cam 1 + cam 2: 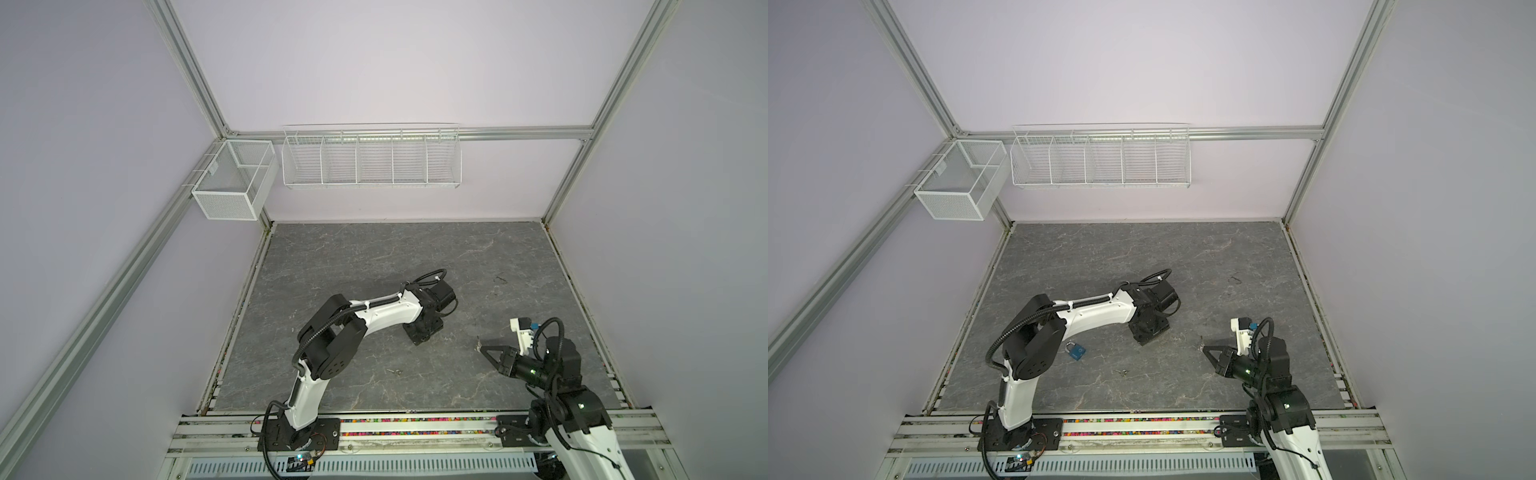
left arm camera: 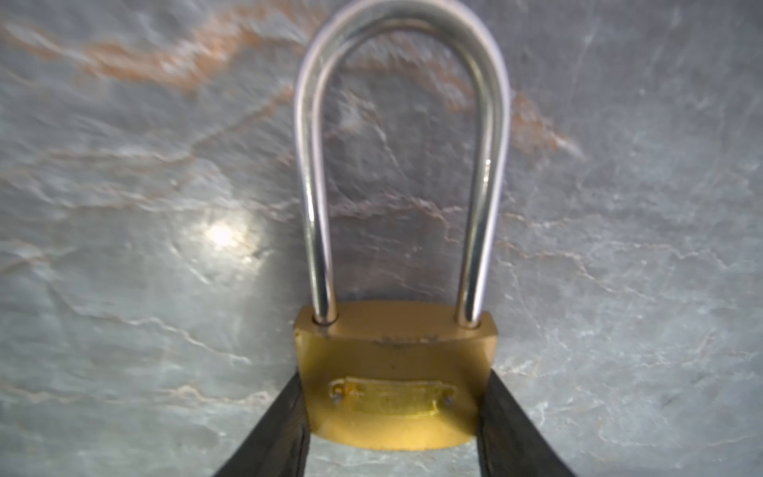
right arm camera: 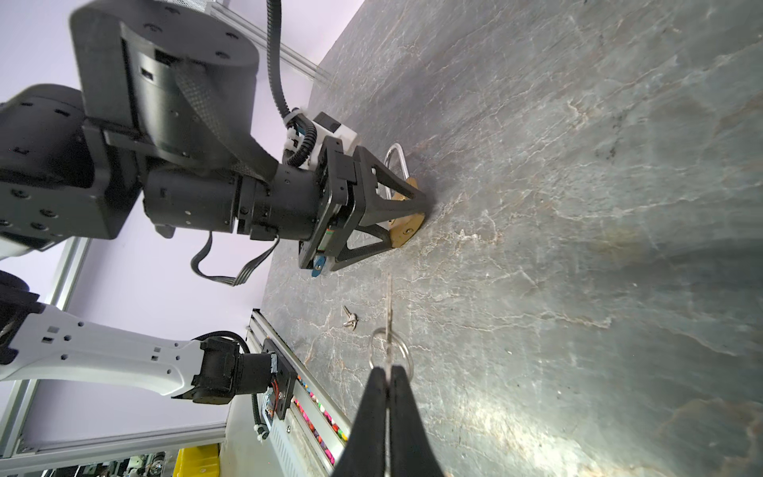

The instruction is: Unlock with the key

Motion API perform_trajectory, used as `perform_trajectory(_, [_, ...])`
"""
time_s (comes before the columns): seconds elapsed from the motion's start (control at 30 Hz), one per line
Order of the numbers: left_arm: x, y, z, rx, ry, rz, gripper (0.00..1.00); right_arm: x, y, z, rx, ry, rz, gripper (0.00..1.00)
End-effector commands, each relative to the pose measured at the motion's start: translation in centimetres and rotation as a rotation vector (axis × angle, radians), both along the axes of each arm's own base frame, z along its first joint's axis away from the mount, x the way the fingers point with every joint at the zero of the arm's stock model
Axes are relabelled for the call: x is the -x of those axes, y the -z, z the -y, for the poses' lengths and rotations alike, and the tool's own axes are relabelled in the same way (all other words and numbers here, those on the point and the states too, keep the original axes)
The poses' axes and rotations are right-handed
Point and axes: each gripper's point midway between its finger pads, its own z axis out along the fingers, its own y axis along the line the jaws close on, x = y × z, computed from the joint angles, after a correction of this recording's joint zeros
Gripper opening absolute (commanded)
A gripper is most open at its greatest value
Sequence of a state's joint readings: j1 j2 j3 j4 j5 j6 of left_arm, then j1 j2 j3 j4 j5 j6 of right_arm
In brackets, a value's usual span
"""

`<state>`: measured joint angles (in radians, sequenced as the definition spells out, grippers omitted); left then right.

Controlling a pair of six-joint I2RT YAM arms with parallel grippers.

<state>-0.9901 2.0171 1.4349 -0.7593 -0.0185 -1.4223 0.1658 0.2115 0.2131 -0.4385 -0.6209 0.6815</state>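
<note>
A gold padlock (image 2: pixel 392 371) with a long silver shackle (image 2: pixel 402 49) lies flat on the grey marbled table (image 1: pixel 374 257). My left gripper (image 2: pixel 392 417) is shut on its body, one black finger pressed against each side. The right wrist view shows this grip side-on, with the padlock (image 3: pixel 406 233) under the left gripper (image 3: pixel 413 214). In both top views the left gripper (image 1: pixel 422 334) (image 1: pixel 1148 334) hides the lock. My right gripper (image 3: pixel 389 373) is shut on a thin key (image 3: pixel 389 305) with a ring (image 3: pixel 390 351). The key's blade points toward the padlock, well apart from it.
A blue padlock (image 1: pixel 1075 351) lies near the left arm's elbow. A small spare key (image 1: pixel 395 372) (image 3: pixel 351 320) rests on the table between the arms. Two white wire baskets (image 1: pixel 372 158) hang on the walls, one on the back wall and one on the left. A rail (image 1: pixel 415 426) runs along the table's front edge.
</note>
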Motion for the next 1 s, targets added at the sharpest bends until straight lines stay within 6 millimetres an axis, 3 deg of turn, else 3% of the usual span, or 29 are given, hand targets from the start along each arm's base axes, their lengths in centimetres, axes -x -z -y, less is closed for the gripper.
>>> perform_trajectory(0.0, [-1.1, -1.6, 0.3, 0.061, 0.003, 0.094, 0.00, -1.0, -1.6, -0.6, -0.029, -0.020, 0.103, 0.06])
perform_trajectory(0.13, [-1.0, -4.7, 2.7, 0.184, 0.009, 0.154, 0.00, -2.2, -1.6, -0.8, -0.015, -0.016, 0.127, 0.06])
perform_trajectory(0.23, [-0.6, -6.0, 4.3, 0.300, -0.009, 0.158, 0.00, -2.5, -1.4, -2.3, -0.016, -0.075, 0.134, 0.06])
perform_trajectory(0.47, [-0.5, -9.0, 6.1, 0.437, -0.025, 0.160, 0.00, -2.4, -0.3, -4.4, 0.058, -0.145, 0.182, 0.06])
perform_trajectory(0.97, [0.0, -11.7, 6.2, 0.522, 0.002, 0.201, 0.00, -3.6, 1.0, -5.2, 0.139, -0.138, 0.120, 0.06])
